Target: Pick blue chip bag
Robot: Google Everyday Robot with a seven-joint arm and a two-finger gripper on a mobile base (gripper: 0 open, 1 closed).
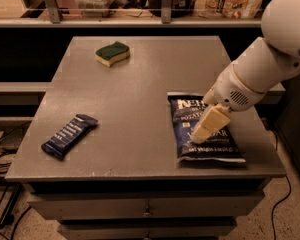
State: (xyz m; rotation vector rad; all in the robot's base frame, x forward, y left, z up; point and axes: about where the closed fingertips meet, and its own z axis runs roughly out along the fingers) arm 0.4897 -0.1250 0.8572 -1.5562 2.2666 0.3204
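Note:
The blue chip bag (190,141) lies flat on the grey table (140,89) near its front right corner, dark navy with white lettering. My gripper (200,137) hangs from the white arm coming in from the upper right. It sits right over the middle of the bag and covers part of the print. I cannot tell if it touches the bag.
A small dark blue snack bar wrapper (69,135) lies at the front left. A green and yellow sponge (112,53) sits at the back left. The table's front edge is just below the bag. Shelves with goods stand behind the table.

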